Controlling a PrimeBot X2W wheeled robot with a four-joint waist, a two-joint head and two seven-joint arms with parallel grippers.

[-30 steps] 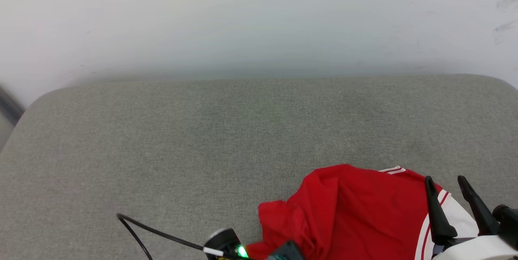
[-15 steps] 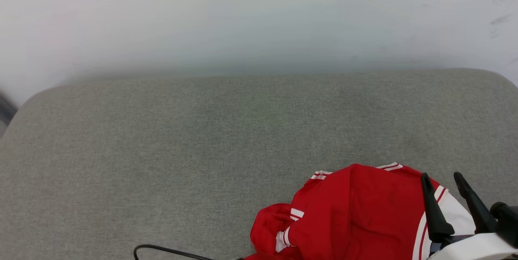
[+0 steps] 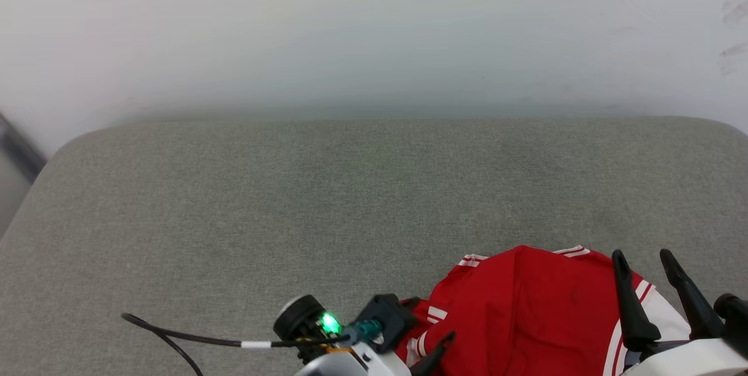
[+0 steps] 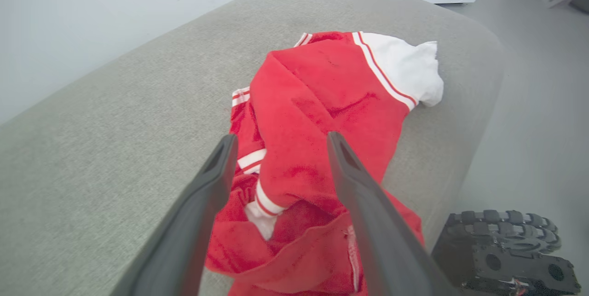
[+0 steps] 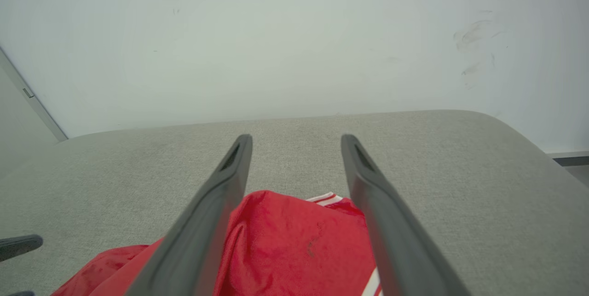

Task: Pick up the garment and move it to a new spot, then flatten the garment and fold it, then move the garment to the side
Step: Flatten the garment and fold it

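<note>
The bright red, white-sleeved soft T-shirt [image 3: 526, 306] has been released by the left pincer [image 4: 280, 136], now wide open, and lies crumpled at the near right corner of the grey padded bench [image 3: 234, 200]; the right pincer [image 3: 641, 253] is held open, empty.

A grey fabric-covered bench [image 3: 234, 200] carries the crumpled red garment [image 3: 526, 306] near its right end.

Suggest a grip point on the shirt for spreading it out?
Probably the white sleeve: it sticks out flat from the crumpled shirt and is easy to single out, while the rest is bunched folds. Come down from above on its free hem with the right gripper, which is open and nearest.
</note>
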